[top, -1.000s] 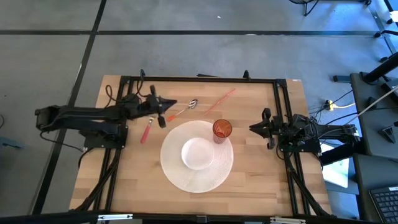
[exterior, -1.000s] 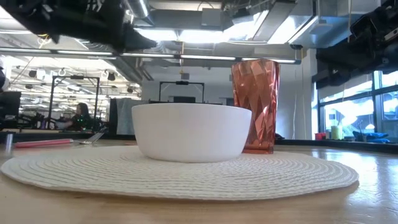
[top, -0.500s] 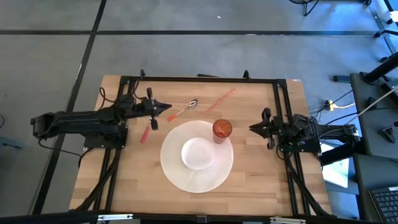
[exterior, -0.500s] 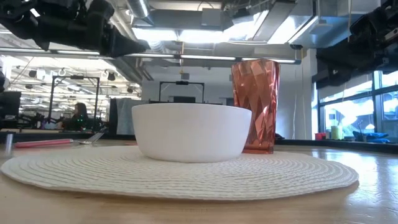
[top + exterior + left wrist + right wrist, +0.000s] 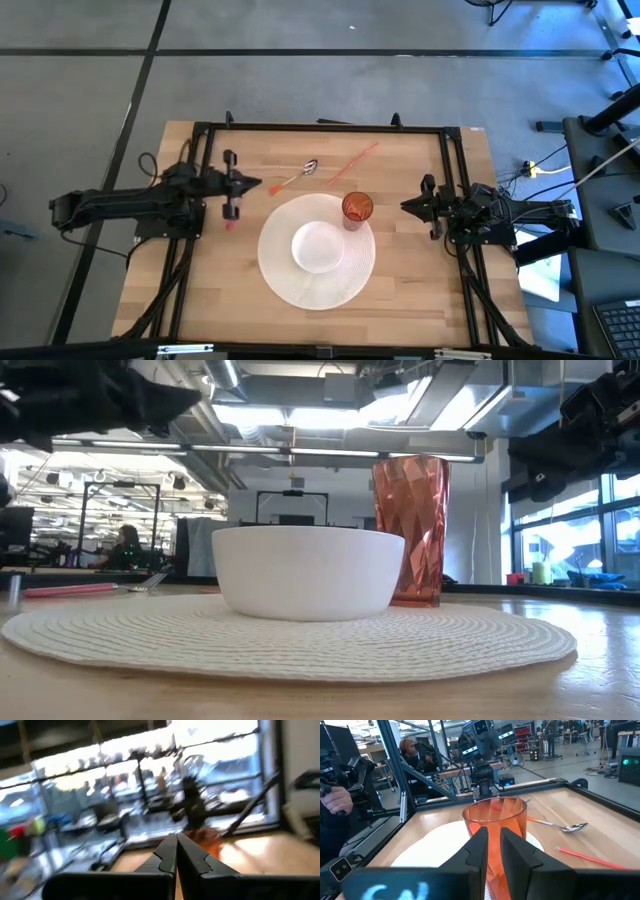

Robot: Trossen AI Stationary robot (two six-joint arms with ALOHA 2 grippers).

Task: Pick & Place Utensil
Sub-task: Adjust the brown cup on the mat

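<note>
Jaws first: on my left gripper (image 5: pixel 252 184) they are pressed together with nothing between them, the two dark fingers (image 5: pixel 167 855) meeting edge to edge in the left wrist view. That gripper hangs over the left part of the worktop (image 5: pixel 420 300), pointing toward the middle. Just beside it, a little under my wrist, the red-handled utensil (image 5: pixel 231 219) lies flat on the wood, mostly hidden by the arm from above; at table level it shows as a thin red bar (image 5: pixel 70 590). Past my jaw tips, near but apart from them, lies the spoon (image 5: pixel 295 176), its orange handle toward me and its metal bowl pointing away. Farther along the same line the red straw (image 5: pixel 352 160) lies slanted on the wood. Toward the centre the round woven placemat (image 5: pixel 285 275) carries the white bowl (image 5: pixel 318 246) and, at its far edge, the orange tumbler (image 5: pixel 357 208). My right gripper (image 5: pixel 408 207) waits at the right side, jaws nearly closed on nothing, pointing at the tumbler.
</note>
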